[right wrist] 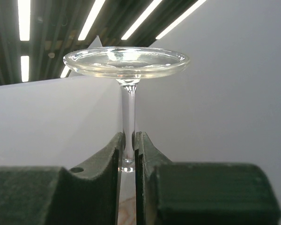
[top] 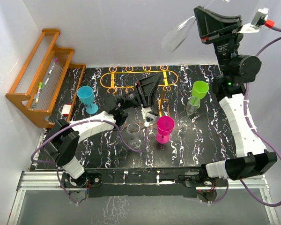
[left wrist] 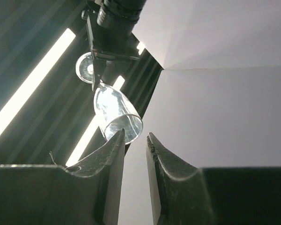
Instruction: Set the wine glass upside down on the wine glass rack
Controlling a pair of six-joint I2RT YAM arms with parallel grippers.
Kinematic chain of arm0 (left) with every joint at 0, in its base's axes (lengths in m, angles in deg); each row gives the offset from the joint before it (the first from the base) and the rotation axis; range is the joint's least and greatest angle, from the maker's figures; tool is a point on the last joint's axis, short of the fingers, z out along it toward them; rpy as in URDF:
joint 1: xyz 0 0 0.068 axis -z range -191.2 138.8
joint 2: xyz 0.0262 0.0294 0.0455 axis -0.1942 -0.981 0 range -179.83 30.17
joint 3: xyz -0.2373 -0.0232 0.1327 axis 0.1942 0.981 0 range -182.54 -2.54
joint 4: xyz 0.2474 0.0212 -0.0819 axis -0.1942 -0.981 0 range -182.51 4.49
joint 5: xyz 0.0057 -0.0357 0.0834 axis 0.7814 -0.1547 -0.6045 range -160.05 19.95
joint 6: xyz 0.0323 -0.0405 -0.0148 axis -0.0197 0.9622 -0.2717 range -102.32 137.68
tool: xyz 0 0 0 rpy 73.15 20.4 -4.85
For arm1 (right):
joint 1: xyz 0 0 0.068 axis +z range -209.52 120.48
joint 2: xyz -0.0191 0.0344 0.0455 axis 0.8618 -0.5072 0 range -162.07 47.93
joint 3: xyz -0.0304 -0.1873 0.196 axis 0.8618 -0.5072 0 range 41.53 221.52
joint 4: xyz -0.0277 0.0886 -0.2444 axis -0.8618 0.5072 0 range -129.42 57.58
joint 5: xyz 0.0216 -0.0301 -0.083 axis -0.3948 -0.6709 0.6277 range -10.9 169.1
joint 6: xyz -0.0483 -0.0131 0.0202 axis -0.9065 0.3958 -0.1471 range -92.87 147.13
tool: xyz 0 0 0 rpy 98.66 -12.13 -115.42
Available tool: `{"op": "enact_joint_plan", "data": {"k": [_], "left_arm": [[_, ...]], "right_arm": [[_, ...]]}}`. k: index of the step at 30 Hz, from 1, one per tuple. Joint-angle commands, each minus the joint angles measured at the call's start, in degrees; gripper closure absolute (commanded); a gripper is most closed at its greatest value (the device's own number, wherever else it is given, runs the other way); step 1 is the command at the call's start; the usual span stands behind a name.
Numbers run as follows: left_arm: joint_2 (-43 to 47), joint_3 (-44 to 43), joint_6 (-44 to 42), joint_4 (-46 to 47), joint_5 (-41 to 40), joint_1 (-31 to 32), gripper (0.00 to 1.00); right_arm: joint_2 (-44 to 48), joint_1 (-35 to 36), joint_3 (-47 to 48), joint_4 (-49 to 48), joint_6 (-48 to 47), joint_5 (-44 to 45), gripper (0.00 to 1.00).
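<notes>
Step in hand: carrying the glass, bowl downward, toward the rack. Right gripper [top: 197, 18] is clenched on the stem of the wine glass [top: 177, 33], high over the table [top: 206, 145], at the upper right of the overhead view. In the right wrist view both fingers [right wrist: 103, 159] press the stem from either side, with the round foot beyond them. The glass hangs tilted, with the bowl toward the lower left and the foot toward the upper right. It is not fully vertical.

Left gripper [top: 151, 86] is at frame centre, overlapping the right half of the wine glass rack [top: 126, 73] in the overhead view, and points upward. Its jaws stand slightly parted with nothing between them. The left wrist view looks up past them at the bowl overhead.

The rack stands on the table at upper centre, well apart from the held glass. No glass is seen hanging on it.

Next move, as judged:
1. Lower the right arm toward the looped ends of the rails.
2. Bring the stem upright and level with a slot.
3. Slide it in so the foot rests on the rails and the bowl hangs below.

The left arm likely needs to clear the approach first. Caution: the green cup [top: 200, 89] and a clear glass [top: 192, 110] stand near the rack's right end, under a probable descent path.
</notes>
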State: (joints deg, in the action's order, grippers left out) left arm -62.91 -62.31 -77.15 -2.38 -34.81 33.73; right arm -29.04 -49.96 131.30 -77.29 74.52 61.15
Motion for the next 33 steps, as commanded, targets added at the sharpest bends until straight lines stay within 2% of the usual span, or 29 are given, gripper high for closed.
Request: {"op": "enact_joint_plan", "data": {"k": [1, 8, 15, 33], "left_arm": [[5.15, 0.48, -1.69, -0.19, 1.41, 0.22, 0.75], [5.99, 0.79, -2.2, -0.89, 0.88, 0.24, 0.75], [6.37, 0.88, -2.13, -0.98, 0.3, 0.19, 0.75], [8.91, -0.22, -2.3, -0.43, -2.17, 0.18, 0.74]], "right_arm": [[-0.56, -0.18, 7.13, 1.73, -2.17, 2.91, 0.92], [-2.81, -0.25, 10.66, 1.55, -0.76, 2.56, 0.92], [-3.45, -0.42, 13.51, 4.9, -4.42, 3.04, 0.92], [-0.81, -3.06, 10.62, 14.64, -24.27, 9.94, 0.92]]}}
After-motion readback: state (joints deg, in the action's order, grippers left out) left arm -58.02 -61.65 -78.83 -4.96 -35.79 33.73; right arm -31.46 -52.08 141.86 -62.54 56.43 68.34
